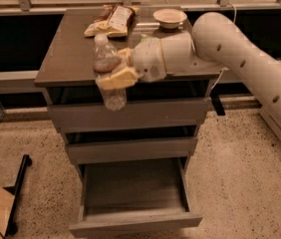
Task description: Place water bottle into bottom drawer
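Claw (112, 69) grips one water bottle (114, 97); bottom drawer (135, 222) of three stands open.

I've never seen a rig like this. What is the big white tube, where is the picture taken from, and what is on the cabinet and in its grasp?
The white tube is the robot's single arm, reaching in from the right. At its end is the gripper, whose two yellowish fingers are shut on a small clear ribbed plastic water bottle with a white cap. The bottle is held in the air by the front edge of the grey-brown wooden cabinet. There is only one view, looking down at the cabinet's front. At the back of its top lie crinkled snack packets and a small pale bowl. The bottom drawer, the deepest of three, is pulled open.
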### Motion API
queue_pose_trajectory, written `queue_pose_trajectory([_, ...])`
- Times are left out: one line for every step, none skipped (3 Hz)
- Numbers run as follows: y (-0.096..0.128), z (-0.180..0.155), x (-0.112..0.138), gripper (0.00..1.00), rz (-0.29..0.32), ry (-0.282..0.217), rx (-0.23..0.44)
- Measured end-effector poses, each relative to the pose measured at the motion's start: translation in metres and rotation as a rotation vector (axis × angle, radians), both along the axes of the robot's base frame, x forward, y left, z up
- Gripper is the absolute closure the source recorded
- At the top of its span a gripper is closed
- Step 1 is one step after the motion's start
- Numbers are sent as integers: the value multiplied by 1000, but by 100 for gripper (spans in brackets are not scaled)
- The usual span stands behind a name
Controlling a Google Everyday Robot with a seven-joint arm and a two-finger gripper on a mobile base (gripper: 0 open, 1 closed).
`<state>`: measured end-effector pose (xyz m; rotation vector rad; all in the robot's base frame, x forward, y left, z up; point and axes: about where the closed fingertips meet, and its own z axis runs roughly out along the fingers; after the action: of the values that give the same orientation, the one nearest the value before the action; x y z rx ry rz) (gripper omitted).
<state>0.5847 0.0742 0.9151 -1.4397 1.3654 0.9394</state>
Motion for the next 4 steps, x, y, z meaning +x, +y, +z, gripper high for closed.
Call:
queue_pose_trajectory([-18,-46,-10,100,-114,16,12])
queue_pose_trajectory([-32,-93,-9,100,-206,34,19])
queue_pose_trajectory([-47,-149,-4,100,-312,70,53])
queue_pose_trajectory([-68,-200,13,100,-442,92,84])
